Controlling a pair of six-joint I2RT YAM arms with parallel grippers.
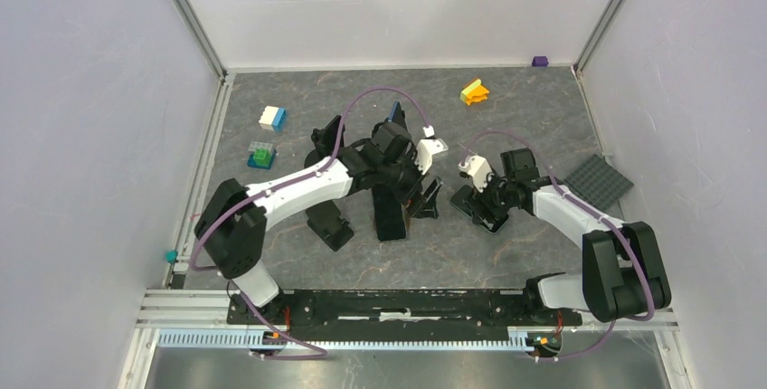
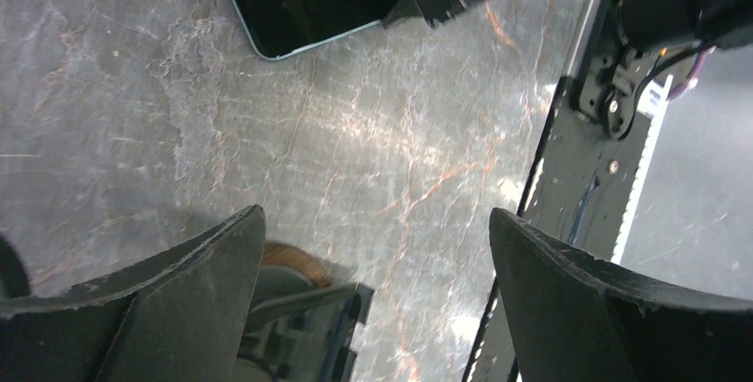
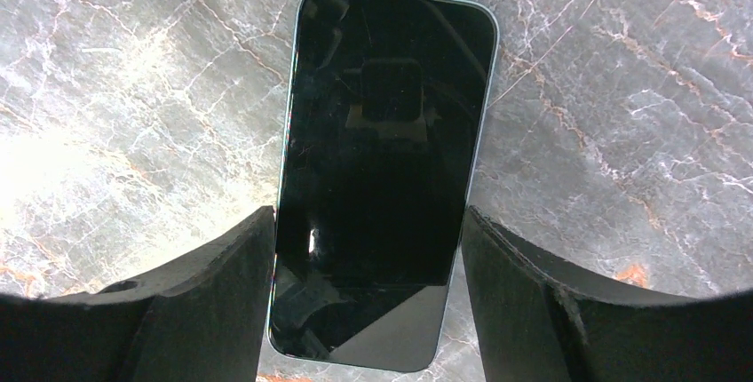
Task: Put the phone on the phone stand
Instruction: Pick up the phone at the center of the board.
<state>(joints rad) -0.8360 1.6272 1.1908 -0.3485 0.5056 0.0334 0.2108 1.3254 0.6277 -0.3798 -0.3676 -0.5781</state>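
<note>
Right gripper point(image 3: 368, 215) clamps the phone point(image 3: 384, 115) across its width, fingers point(image 3: 178, 311) on both long edges. The phone lies flat on the table point(image 3: 622, 89), long axis running straight ahead of the wrist. Stand point(image 1: 429, 197) sits just to the left, by the left gripper point(image 2: 375, 222), jaws wide apart.

from above, the right gripper point(image 1: 481, 201) hides most of the phone point(image 1: 496, 222). the left wrist view's top edge crops the phone, and only a corner of the phone stand point(image 2: 306, 306) shows.
</note>
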